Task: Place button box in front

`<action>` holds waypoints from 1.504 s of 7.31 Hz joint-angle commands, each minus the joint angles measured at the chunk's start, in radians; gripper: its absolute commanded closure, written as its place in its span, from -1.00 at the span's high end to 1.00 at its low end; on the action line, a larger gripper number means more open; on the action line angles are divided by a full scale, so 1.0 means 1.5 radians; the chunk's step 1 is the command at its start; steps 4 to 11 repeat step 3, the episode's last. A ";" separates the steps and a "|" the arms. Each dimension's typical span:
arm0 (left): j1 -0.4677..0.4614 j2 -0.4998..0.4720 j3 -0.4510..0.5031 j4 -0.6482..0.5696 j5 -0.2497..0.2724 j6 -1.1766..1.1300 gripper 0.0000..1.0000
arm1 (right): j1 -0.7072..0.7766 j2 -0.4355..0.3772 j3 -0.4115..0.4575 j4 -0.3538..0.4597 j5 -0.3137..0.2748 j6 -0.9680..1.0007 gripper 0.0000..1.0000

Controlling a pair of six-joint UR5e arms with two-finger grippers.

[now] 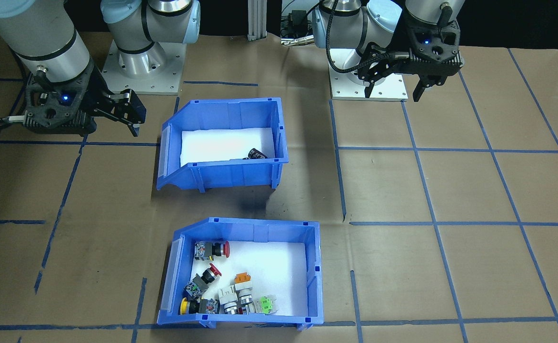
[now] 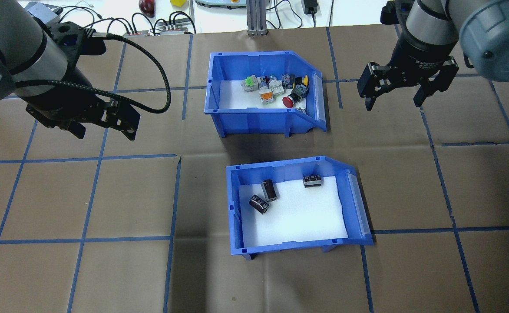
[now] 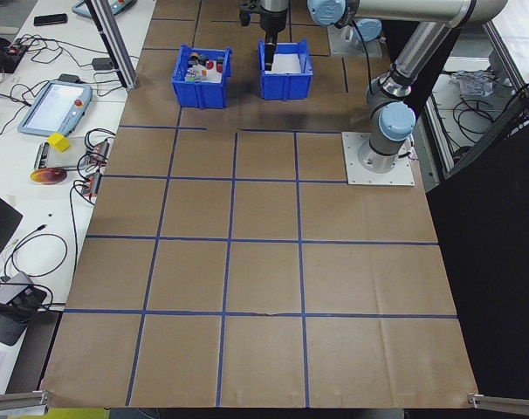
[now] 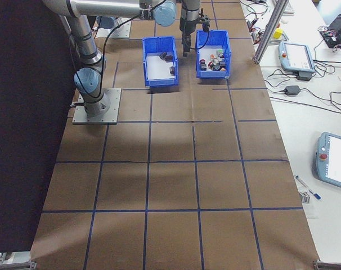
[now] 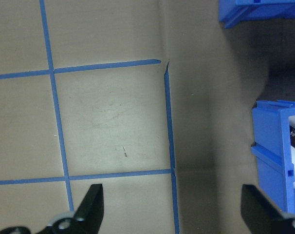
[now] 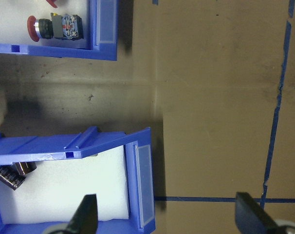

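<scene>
The button box [image 2: 254,119], a blue moulded plastic bin with white foam liner and round-capped switches, sits on the brown paper-covered surface [image 2: 85,195], on the far side from the robot bases, beyond the matching bin [image 2: 280,248]. Left claw [image 2: 104,126] and right claw [image 2: 395,93] both hang spread wide, holding nothing.

Front and overhead views face each other; wrist cameras look down, seemingly close.
</scene>
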 commanded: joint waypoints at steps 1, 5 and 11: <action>0.000 0.000 -0.001 0.001 0.001 0.001 0.98 | 0.000 0.000 0.000 0.000 0.001 0.001 1.00; 0.000 0.000 -0.001 0.001 -0.001 0.000 0.98 | 0.000 0.000 0.000 0.000 0.001 0.000 1.00; 0.000 0.000 -0.001 0.001 -0.001 0.000 0.98 | 0.000 0.000 0.000 0.000 0.001 0.000 1.00</action>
